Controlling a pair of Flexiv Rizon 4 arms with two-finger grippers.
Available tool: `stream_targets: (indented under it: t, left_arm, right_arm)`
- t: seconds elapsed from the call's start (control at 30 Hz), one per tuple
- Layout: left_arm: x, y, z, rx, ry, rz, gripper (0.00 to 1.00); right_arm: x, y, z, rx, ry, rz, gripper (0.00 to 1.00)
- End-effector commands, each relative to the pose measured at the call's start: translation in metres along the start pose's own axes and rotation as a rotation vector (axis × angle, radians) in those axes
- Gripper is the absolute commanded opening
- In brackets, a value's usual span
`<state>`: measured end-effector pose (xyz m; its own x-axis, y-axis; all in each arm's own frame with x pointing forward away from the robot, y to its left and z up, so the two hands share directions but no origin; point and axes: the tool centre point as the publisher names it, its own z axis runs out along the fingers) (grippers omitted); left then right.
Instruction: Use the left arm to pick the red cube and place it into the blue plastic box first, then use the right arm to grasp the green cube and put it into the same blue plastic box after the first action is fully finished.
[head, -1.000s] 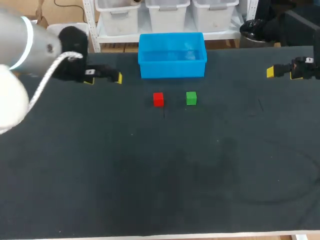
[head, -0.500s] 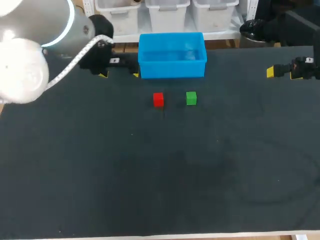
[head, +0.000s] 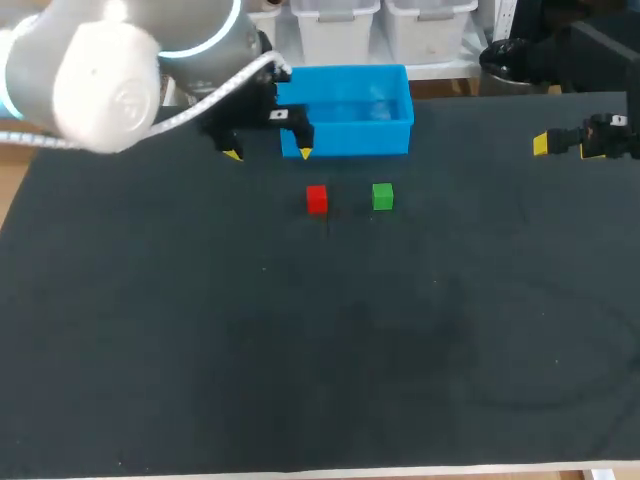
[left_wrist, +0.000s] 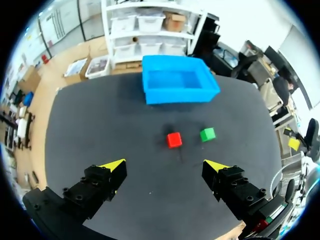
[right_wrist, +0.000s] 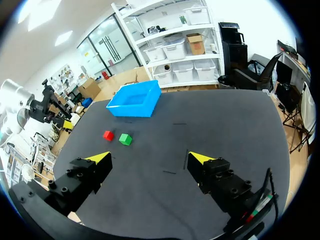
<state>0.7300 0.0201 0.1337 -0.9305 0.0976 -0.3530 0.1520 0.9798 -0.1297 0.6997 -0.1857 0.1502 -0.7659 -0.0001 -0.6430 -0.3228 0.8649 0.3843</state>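
Note:
A small red cube and a green cube sit side by side on the black table, just in front of the blue plastic box. My left gripper hangs open above the table by the box's front left corner. In the left wrist view the red cube lies ahead of the open left gripper, the green cube beside it, the blue box beyond. My right gripper stands open at the far right; in its wrist view the right gripper looks toward the red cube, green cube and blue box.
The black table stretches wide in front of the cubes. My left arm's large grey and white link hangs over the table's back left corner.
My left arm has swung to the right, carrying its open gripper from the table's left side to the box's front left corner. The right arm and both cubes have not moved.

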Motion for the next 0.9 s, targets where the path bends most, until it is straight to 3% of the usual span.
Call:
stream_targets:
  t: [0.03,0.43,0.67,0.9]
  left_arm:
    - [-0.011,-0.011,0.013,-0.152,0.085,-0.012,1.0]
    - [-0.016,-0.028,0.03,-0.248,0.189,-0.04,1.0]
    - [-0.02,-0.034,0.035,-0.257,0.19,-0.129,1.0]
    - [-0.019,-0.034,0.037,-0.26,0.18,-0.122,1.0]
  right_arm:
    - [0.0,0.0,0.0,0.002,0.0,0.0,1.0]
    - [0.0,0.0,0.0,0.002,0.0,0.0,1.0]
    - [0.0,0.0,0.0,0.002,0.0,0.0,1.0]
    - [0.0,0.0,0.0,0.002,0.0,0.0,1.0]
